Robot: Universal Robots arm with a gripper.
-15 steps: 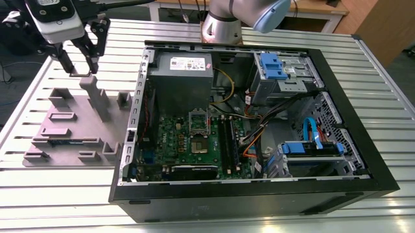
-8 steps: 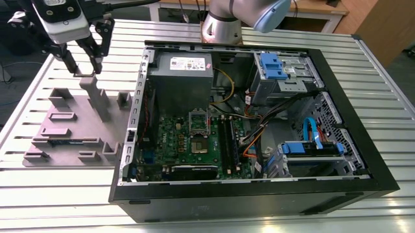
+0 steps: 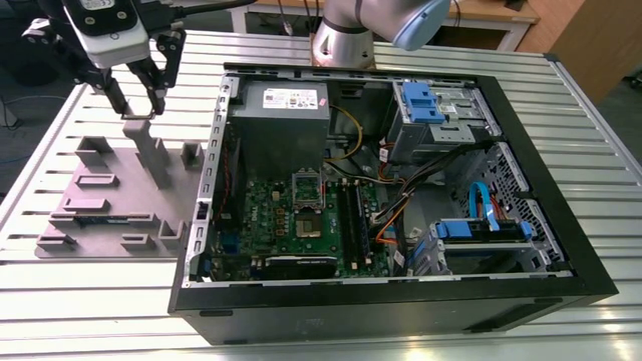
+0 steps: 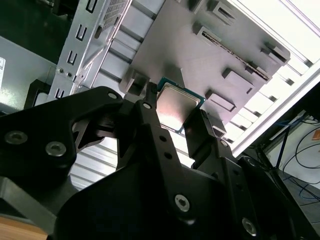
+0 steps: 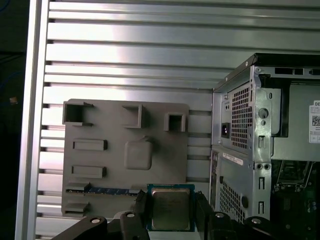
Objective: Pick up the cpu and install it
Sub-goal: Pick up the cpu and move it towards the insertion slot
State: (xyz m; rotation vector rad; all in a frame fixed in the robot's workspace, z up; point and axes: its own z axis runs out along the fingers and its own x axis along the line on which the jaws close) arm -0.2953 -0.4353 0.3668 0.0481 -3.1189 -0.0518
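While the black two-fingered gripper [image 3: 138, 113] is hanging over the flat grey plastic fixture plate [image 3: 101, 210] on the exterior view's left, the open black metal computer case [image 3: 522, 226] is lying on its side just beside that plate. Both are resting on the ribbed silver aluminium table [image 3: 80, 301]. The fingertips are hovering right above the plate's tall grey post [image 3: 152, 158]. Inside the case the green circuit board [image 3: 271, 222] is facing up. The rectangular silver metal frame [image 3: 306, 184] is sitting on it, well apart from the gripper.

In the second wrist view the gripper is clamping the cpu [image 4: 177, 107], a small flat square chip with a pale silver metal top and a thin darker rim. The two black fingers [image 4: 150, 115] are pressing on opposite edges of it, parted just to the chip's width. The grey plate [image 4: 190, 55] is lying behind.

In the first wrist view the cpu [image 5: 171, 207] is sitting between the same fingers [image 5: 141, 205], its pale top facing the camera. The plate's raised rounded-square pad [image 5: 138, 154] is showing apart from the chip. A long thin dark blue memory stick [image 5: 107, 190] is lying in a slot of the plate. The case's perforated grey wall [image 5: 240, 140] is standing beside the plate.
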